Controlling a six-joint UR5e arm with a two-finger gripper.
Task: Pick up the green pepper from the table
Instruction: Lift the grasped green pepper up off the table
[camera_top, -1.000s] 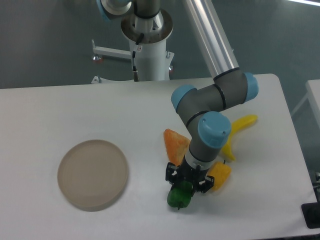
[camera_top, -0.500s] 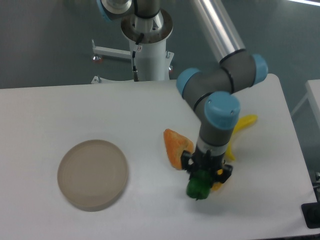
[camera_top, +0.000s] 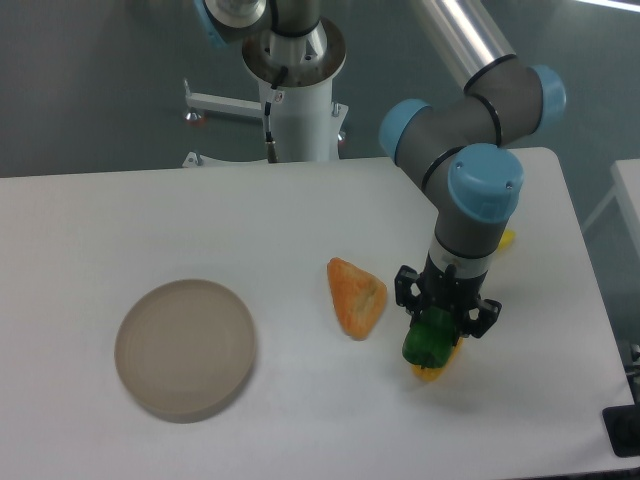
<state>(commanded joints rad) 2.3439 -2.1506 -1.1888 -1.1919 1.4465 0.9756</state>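
The green pepper (camera_top: 428, 339) is a small glossy dark green lump held between the black fingers of my gripper (camera_top: 437, 322), which is shut on it. It hangs well above the white table (camera_top: 300, 220), at the right of centre. Directly beneath it a bit of the yellow pepper (camera_top: 430, 372) peeks out. The arm's grey and blue wrist rises straight above the gripper and hides most of what lies behind it.
An orange wedge-shaped item (camera_top: 356, 297) lies just left of the gripper. A round beige plate (camera_top: 185, 348) sits at the front left. A yellow tip of a banana-like item (camera_top: 506, 238) shows behind the arm. The table's right edge is close by.
The gripper has carried the green pepper to the right, from beside the orange wedge to above the yellow pepper. The arm now covers most of the banana.
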